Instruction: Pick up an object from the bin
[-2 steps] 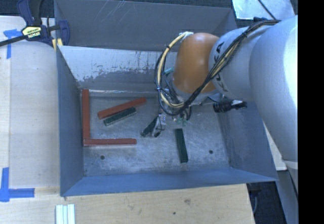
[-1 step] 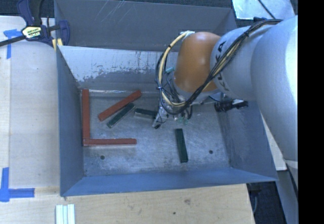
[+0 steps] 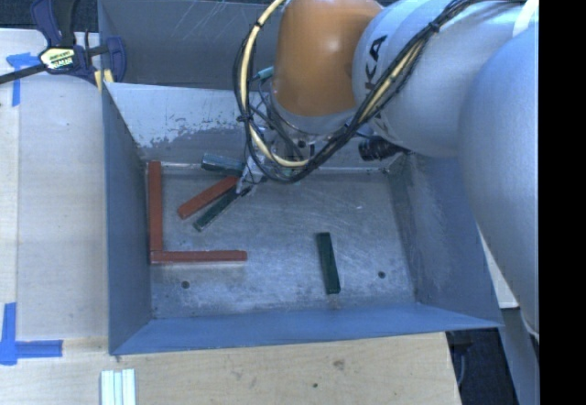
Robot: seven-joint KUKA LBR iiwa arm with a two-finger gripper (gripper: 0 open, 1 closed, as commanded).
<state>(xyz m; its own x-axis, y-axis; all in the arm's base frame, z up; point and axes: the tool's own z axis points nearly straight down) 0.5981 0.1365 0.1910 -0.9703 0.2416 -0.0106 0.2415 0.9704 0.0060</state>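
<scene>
My gripper (image 3: 246, 178) is low in the bin's back left part, mostly hidden under the arm's orange cover. It sits at the upper right ends of two slanted sticks lying side by side: a short red-brown stick (image 3: 205, 198) and a dark green stick (image 3: 213, 210). Whether it touches either one I cannot tell. A small dark teal piece (image 3: 220, 161) lies just to its left by the back wall.
A long red-brown stick (image 3: 156, 211) lies along the left wall. Another red-brown stick (image 3: 203, 257) meets its lower end in an L. A lone dark green stick (image 3: 328, 263) lies on the floor front right. The arm covers the bin's back right.
</scene>
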